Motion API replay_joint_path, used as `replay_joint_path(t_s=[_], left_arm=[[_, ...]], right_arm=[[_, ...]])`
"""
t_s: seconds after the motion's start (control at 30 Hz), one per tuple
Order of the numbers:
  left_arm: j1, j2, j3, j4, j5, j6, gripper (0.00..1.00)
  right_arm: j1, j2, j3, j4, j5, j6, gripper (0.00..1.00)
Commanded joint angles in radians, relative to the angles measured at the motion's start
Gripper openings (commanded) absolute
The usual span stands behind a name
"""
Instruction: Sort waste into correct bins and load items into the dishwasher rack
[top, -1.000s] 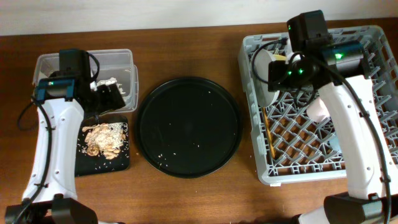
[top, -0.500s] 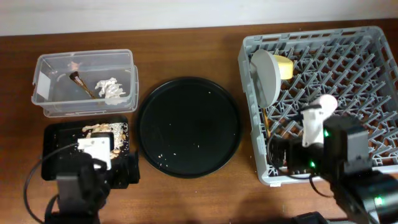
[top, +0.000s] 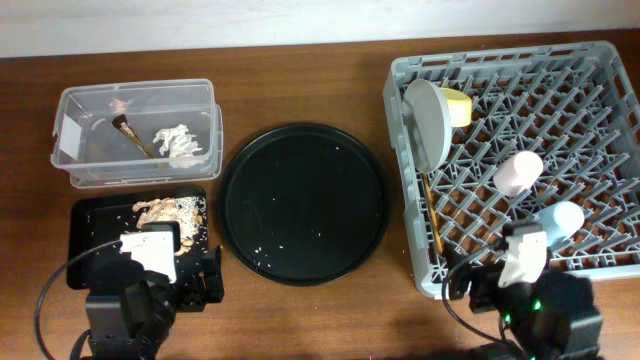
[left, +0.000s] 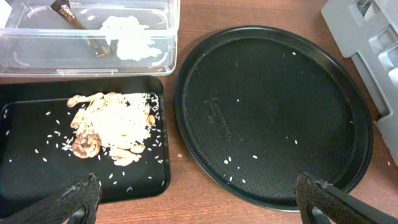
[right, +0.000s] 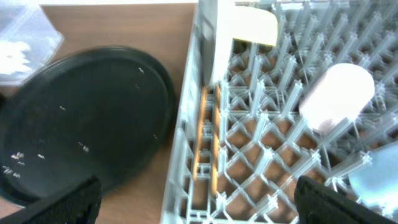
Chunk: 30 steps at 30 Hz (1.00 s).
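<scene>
The grey dishwasher rack (top: 600, 60) holds the grey-green plate (top: 425, 120) on edge, the yellow bowl (top: 457, 103), the pink cup (top: 517, 172), the light blue cup (top: 562, 218) and the chopsticks (top: 432, 215). The clear box (top: 70, 170) holds white tissue (top: 178, 143) and the brown wrapper (top: 128, 130). The black tray (top: 85, 225) holds food scraps (top: 165, 208). My left gripper (left: 199, 205) is open and empty, raised at the front left. My right gripper (right: 199, 202) is open and empty over the rack's front left corner.
A round black tray (top: 304, 203) with a few crumbs lies in the middle between the bins and the rack. Both arms sit folded at the table's front edge. Bare wooden table (top: 300, 80) runs along the back.
Both arms have pulled back toward the front edge, away from the box and the rack. The right arm has dropped lower still, uncovering the pink and blue cups.
</scene>
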Motion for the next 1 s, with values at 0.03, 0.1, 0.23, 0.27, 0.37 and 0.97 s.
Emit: replay_joint_path(t_s=[0.03, 0.1, 0.23, 0.27, 0.37, 0.97], left_arm=[[-0.001, -0.004, -0.005, 0.001, 0.008, -0.009, 0.99], [-0.001, -0.004, -0.005, 0.001, 0.008, -0.009, 0.99], [-0.001, -0.004, -0.005, 0.001, 0.008, -0.009, 0.99], [-0.001, -0.004, -0.005, 0.001, 0.008, -0.009, 0.99], [-0.001, -0.004, -0.005, 0.001, 0.008, -0.009, 0.99], [-0.006, -0.076, -0.113, 0.04, 0.0, -0.005, 0.99]], right_arm=[[-0.1, -0.297, -0.332, 0.345, -0.055, 0.002, 0.99], [-0.102, -0.316, -0.437, 0.507, -0.017, 0.002, 0.99], [-0.102, -0.316, -0.621, 0.673, -0.013, 0.002, 0.99], [-0.102, -0.316, -0.624, 0.692, -0.024, -0.062, 0.99], [-0.102, -0.316, -0.624, 0.692, -0.039, -0.069, 0.99], [-0.102, -0.315, -0.624, 0.692, -0.039, -0.069, 0.99]])
